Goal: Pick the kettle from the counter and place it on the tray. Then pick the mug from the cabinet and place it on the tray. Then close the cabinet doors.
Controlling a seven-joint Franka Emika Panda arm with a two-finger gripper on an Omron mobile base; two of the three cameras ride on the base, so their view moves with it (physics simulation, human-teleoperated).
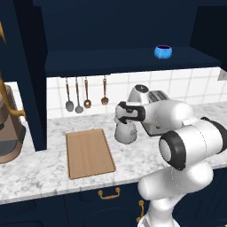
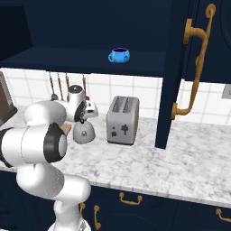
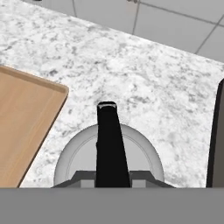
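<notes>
A: Well, the two-finger gripper (image 1: pixel 125 120) sits right over the small dome-shaped grey metal kettle (image 1: pixel 126 132), which stands on the white-grey marbled stone counter (image 1: pixel 40 173), just right of the flat light-brown wooden tray (image 1: pixel 89 153) and left of the boxy silver toaster (image 2: pixel 122 119).

B: Has it got the kettle?

A: From the hand view, the kettle's black arched handle (image 3: pixel 110 146) runs up between the finger tips, and the jaws look drawn in around it. I can't tell whether they are truly clamped or just close. The kettle itself looks to be resting on the counter.

B: So what could go wrong?

A: Mostly the grip. That handle is thin and smooth, so if the fingers hold it off centre, I'd expect the kettle to swing or tip once lifted, spout down. If they haven't bitten fully, it may slip out on the way up.

B: And the carry?

A: It's a short sideways trip, but the tray's near edge lies close beside the kettle. Lifted too low, the base could catch that rim and shove the board along the stone.

B: Anything else nearby?

A: The toaster stands near on the right, so a rightward swing might clip it. The small bright blue mug (image 2: pixel 119 55) waits on the dark navy cabinet (image 2: pixel 81 27) shelf, well apart.
</notes>
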